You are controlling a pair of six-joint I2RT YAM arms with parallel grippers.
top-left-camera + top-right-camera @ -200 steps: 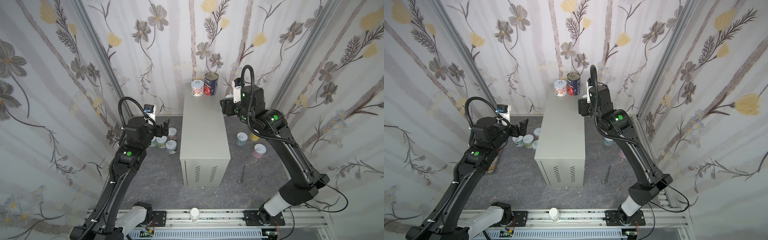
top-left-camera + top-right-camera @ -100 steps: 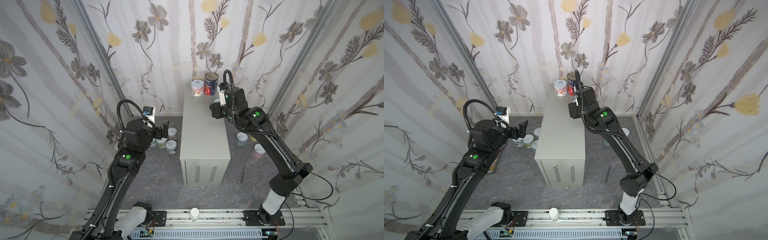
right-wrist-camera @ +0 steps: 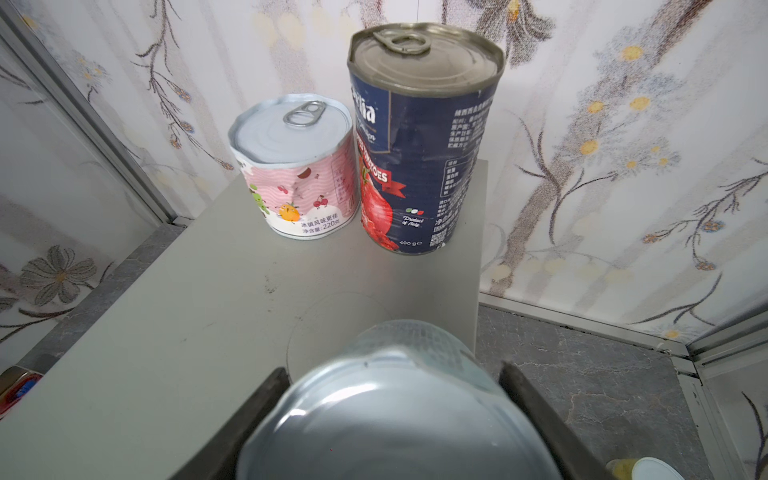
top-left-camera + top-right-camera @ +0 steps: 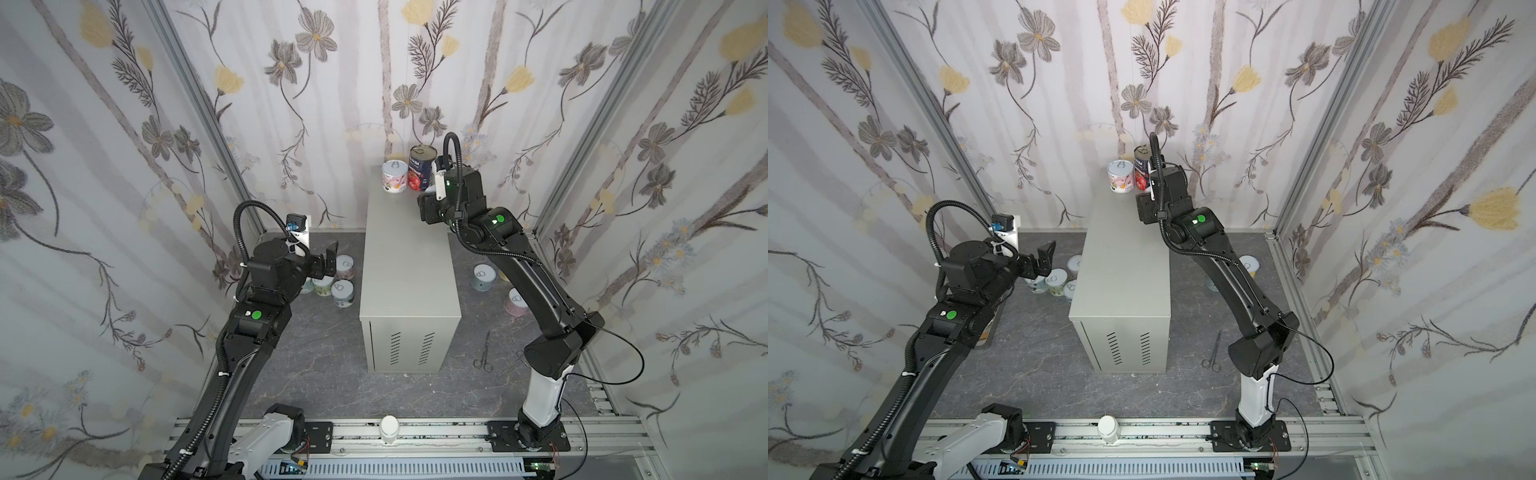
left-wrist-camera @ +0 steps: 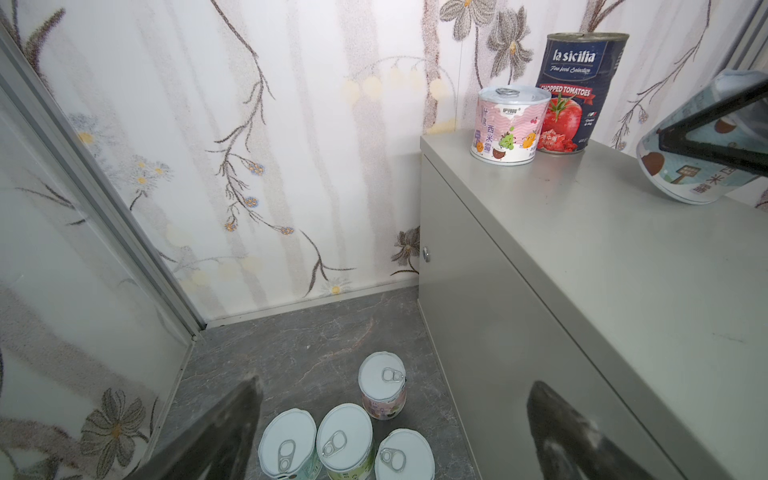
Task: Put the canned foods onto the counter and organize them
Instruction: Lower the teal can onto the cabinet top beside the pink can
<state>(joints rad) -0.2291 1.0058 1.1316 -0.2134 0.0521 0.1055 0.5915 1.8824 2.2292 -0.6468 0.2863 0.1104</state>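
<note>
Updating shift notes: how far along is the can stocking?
Done: pink can and tall tomato can stand on the counter. In hand: right gripper holds a teal can above it; left gripper open. Remaining: four floor cans on its left, at least two more cans on its right.

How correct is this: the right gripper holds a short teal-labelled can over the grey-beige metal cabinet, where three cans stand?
Only two cans stand on the grey-beige metal cabinet: a short pink-labelled can and a taller dark blue tomato can, as the right wrist view shows. The right gripper holds the short teal-labelled can over it.
</note>
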